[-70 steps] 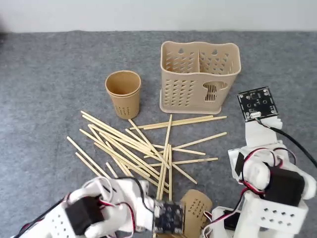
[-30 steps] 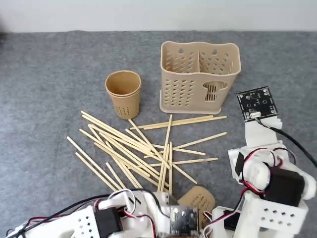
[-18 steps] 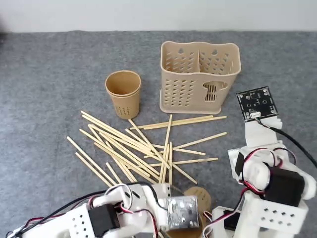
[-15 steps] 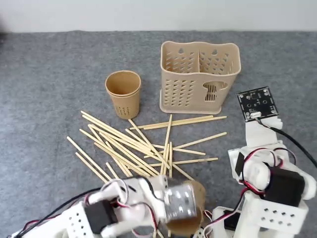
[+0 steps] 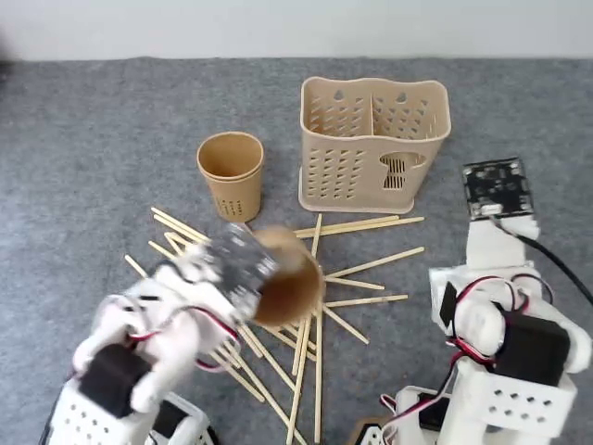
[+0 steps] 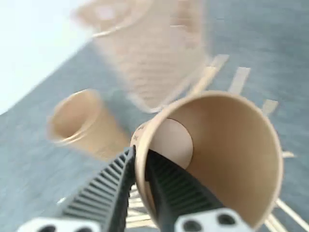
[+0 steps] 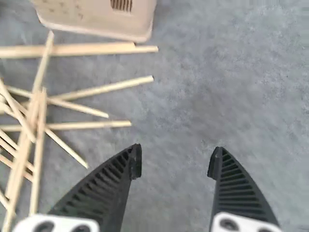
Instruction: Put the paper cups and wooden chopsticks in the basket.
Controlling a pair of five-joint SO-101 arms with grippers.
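Observation:
My left gripper (image 5: 262, 278) is shut on the rim of a brown paper cup (image 5: 292, 286), one finger inside and one outside (image 6: 111, 188). The cup (image 6: 227, 145) hangs tilted on its side above the scattered wooden chopsticks (image 5: 269, 269). A second paper cup (image 5: 230, 173) stands upright to the left of the beige two-compartment basket (image 5: 375, 139). The same cup (image 6: 77, 121) and the basket (image 6: 149, 53) lie beyond the held cup in the left wrist view. My right gripper (image 7: 176, 162) is open over bare mat, near chopstick ends (image 7: 82, 48) and the basket's base (image 7: 96, 17).
Everything sits on a grey felt mat (image 5: 102, 139). The right arm's body (image 5: 505, 352) stands at the front right. Chopsticks fan out from the mat's middle toward the front (image 5: 315, 371). A pale wall runs along the back.
The left arm picked the lying cup up from the front edge and carried it up and left over the chopsticks. The right arm's wrist shifted slightly right.

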